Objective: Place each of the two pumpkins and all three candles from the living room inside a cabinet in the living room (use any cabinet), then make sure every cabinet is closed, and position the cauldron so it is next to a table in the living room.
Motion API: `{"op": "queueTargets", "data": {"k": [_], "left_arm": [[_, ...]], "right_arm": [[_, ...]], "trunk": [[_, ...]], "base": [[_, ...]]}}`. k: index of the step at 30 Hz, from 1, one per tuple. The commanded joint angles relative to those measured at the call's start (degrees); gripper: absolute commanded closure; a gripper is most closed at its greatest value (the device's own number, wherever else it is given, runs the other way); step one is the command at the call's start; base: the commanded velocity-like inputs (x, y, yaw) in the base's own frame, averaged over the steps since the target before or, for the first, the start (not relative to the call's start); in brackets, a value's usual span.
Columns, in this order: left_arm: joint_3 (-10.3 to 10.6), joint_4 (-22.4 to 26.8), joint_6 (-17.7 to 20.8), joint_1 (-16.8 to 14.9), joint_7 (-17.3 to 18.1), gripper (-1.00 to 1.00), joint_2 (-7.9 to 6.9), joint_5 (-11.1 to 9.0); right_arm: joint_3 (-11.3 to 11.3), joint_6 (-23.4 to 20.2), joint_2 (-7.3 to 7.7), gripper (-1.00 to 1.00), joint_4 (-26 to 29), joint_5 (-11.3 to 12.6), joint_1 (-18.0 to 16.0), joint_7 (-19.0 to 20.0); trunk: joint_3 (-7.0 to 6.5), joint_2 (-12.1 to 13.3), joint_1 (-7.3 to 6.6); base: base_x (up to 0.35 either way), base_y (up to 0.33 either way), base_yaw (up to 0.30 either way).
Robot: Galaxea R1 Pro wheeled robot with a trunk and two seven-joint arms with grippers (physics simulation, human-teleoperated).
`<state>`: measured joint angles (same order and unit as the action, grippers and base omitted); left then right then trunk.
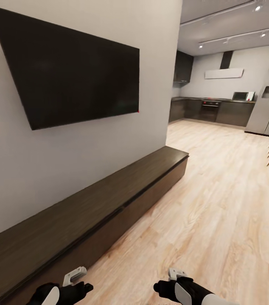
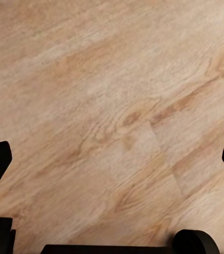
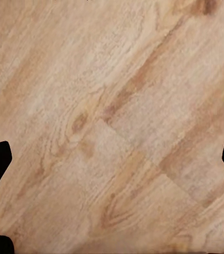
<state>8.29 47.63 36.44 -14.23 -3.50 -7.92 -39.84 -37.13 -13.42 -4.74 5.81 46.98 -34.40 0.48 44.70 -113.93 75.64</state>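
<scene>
Head view: one cabinet (image 1: 109,203), a long, low, dark-brown console with flat handle-less fronts, all closed, runs along the off-white wall directly beneath one black TV (image 1: 71,67). Wood-plank floor (image 1: 219,212) lies beside the cabinet; grey kitchen units (image 1: 213,111) stand beyond its far end. Left gripper (image 2: 112,159) and right gripper (image 3: 112,159): fingers spread wide, empty, over floor.

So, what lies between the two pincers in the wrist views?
Bare wood floor only. Both wrist views show the left pincer and right pincer open, with nothing between their fingers.
</scene>
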Motion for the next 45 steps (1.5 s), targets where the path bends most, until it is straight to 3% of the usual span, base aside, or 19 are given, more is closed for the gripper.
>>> {"op": "queueTargets", "data": {"k": [1, 45], "left_arm": [[0.17, 0.09, 0.13, -0.01, -0.37, -1.00, -0.07, -0.50], [0.15, 0.09, 0.04, -0.01, -0.37, -1.00, -0.08, -0.51]], "right_arm": [[-0.30, -0.18, 0.00, -1.00, -0.01, 0.21, -0.05, 0.05], [-0.27, -0.15, 0.00, -1.00, -0.03, 0.22, -0.05, 0.05]], "trunk": [[0.08, -0.03, -0.01], [1.11, -0.03, -0.01]], "base": [[0.000, 0.000, -0.269], [0.000, 0.000, -0.269]]}}
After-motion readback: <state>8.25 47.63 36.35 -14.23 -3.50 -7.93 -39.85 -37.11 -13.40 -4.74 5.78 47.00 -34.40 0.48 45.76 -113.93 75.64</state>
